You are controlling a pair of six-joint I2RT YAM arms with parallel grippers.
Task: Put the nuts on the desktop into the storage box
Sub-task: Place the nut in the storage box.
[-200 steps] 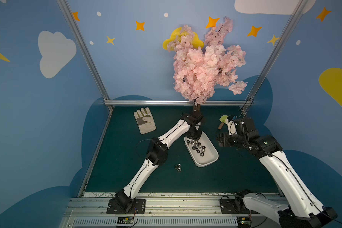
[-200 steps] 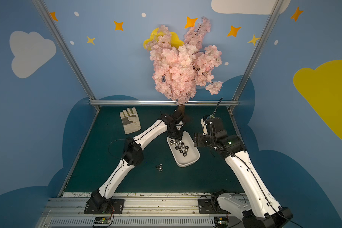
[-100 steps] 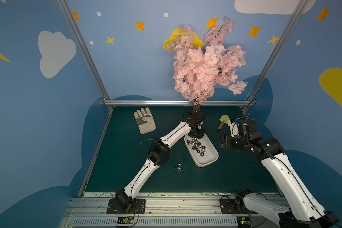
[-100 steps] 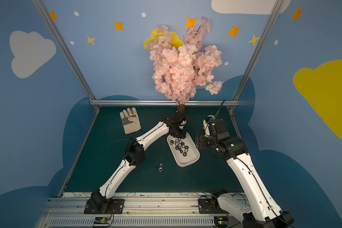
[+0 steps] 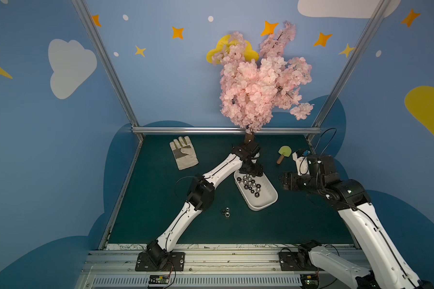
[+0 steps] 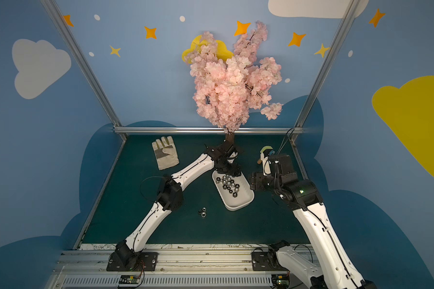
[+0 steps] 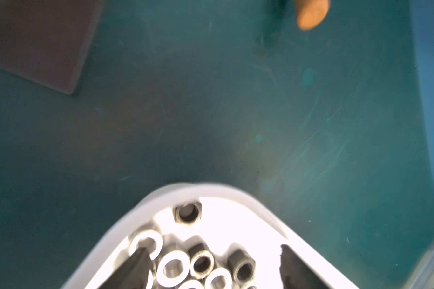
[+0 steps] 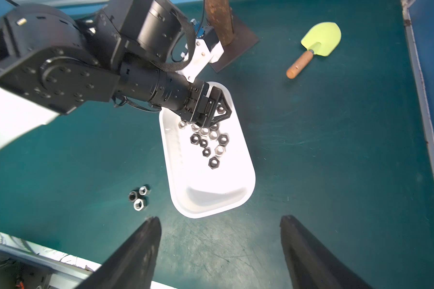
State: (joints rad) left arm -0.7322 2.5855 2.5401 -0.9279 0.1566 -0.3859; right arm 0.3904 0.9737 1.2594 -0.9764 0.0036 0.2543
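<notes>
The white storage box (image 5: 262, 203) lies mid-desktop (image 5: 161, 190) with several nuts (image 5: 249, 184) heaped in its far half. Three more nuts (image 5: 226, 212) sit together on the green surface near the box's near-left side, also seen in the right wrist view as nuts (image 8: 138, 197). My left gripper (image 5: 251, 172) hangs over the box's far end, jaws open with nothing between them; the left wrist view shows that gripper (image 7: 212, 247) spread above the nuts (image 7: 173, 267). My right gripper (image 5: 283, 181) hovers open and empty to the right of the box (image 8: 211, 200).
A beige glove (image 5: 183, 156) lies at the back left. A green toy shovel (image 5: 283, 153) lies at the back right. The pink blossom tree's trunk (image 5: 249, 137) stands just behind the left wrist. Aluminium rails (image 5: 223, 130) frame the surface.
The left gripper's jaws have opened over the far end of the box. The right arm has drifted slightly to the right.
</notes>
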